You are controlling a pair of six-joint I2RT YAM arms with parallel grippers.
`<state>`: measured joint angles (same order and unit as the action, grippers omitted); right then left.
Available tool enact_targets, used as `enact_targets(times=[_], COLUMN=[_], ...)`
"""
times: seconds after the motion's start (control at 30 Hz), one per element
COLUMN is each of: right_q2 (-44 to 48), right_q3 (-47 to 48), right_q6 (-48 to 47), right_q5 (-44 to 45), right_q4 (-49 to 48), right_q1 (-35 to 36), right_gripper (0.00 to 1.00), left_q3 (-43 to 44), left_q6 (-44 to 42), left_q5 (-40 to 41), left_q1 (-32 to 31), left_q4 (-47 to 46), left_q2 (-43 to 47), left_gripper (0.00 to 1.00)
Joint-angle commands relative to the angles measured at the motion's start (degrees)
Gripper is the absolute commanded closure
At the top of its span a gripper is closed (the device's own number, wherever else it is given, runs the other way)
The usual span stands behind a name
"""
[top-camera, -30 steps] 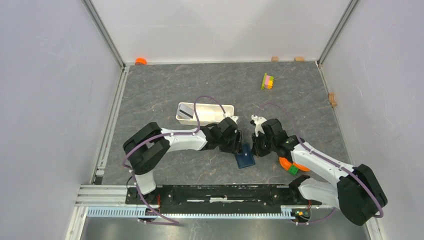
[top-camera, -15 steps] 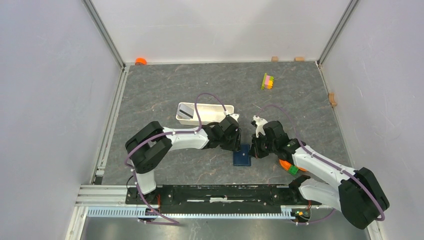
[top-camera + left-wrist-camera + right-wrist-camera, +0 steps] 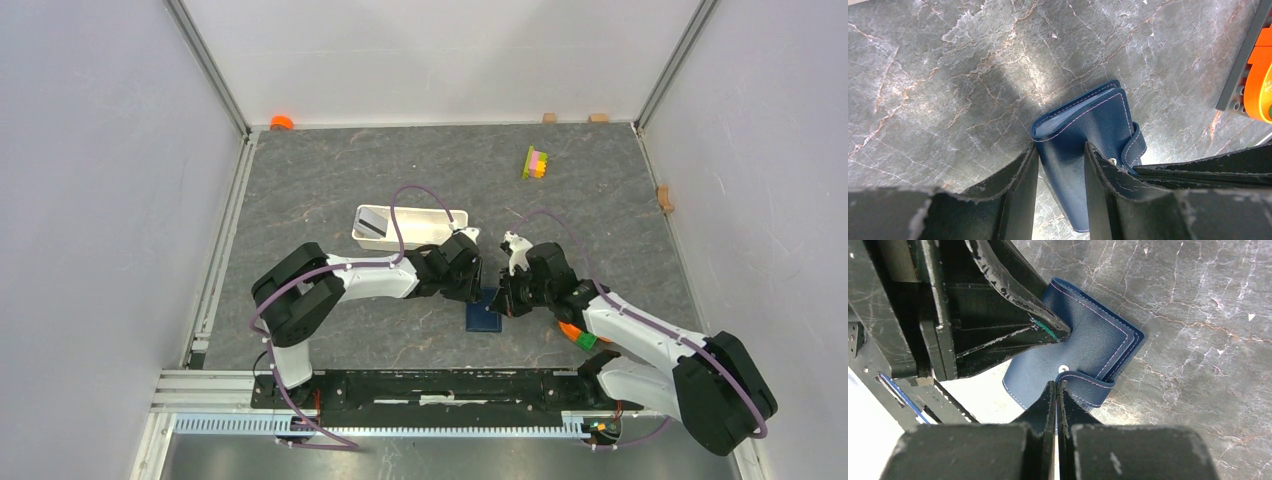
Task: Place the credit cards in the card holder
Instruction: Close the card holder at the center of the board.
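The card holder [image 3: 484, 318] lies on the worktop [image 3: 400, 170] close to the near edge, about halfway between the side edges. From above I see both arms reaching down on it. One of the credit cards [image 3: 372, 222] is in the white tray [image 3: 420, 228] behind. On the left wrist view, the left jaws stand apart, at the edge of the closed navy cover. On the right wrist view, the right jaws are pressed together, their tips at the strap [image 3: 1090, 386].
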<state>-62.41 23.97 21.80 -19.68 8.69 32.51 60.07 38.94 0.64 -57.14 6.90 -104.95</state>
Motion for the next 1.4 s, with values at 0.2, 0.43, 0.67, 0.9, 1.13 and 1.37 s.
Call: enact_targets(times=[0.2, 0.43, 0.67, 0.9, 1.13, 1.37], right_q2=[-2.8, -4.2, -5.3, -6.0, -6.9, -6.8], right_q3=[-0.7, -0.6, -1.1, -0.8, -0.7, -1.1], right_q6=[0.6, 0.2, 0.1, 0.1, -0.2, 1.2], right_q5=[-0.4, -0.1, 0.0, -1.2, -1.9, -1.4], right_q4=[-6.3, -6.6, -7.0, -7.5, -7.1, -8.3], right_q1=[0.3, 0.3, 0.3, 0.5, 1.7, 2.2], right_gripper=[1.0, 1.0, 1.0, 1.0, 1.0, 1.0], left_q3=[-2.4, -2.4, -2.5, -2.8, -2.9, -3.0], left_q6=[-3.8, -3.7, -3.7, -3.2, -2.8, -2.6], left_q5=[3.5, 3.4, 3.2, 2.1, 1.7, 1.5], left_q1=[-0.5, -0.5, -0.5, -0.5, -0.5, -0.5], left_q4=[7.4, 7.3, 7.3, 6.3, 5.8, 5.5], left_q2=[-4.9, -4.9, -5.0, -5.3, -5.5, -5.8], left_gripper=[0.58, 0.58, 0.6, 0.63, 0.62, 0.63])
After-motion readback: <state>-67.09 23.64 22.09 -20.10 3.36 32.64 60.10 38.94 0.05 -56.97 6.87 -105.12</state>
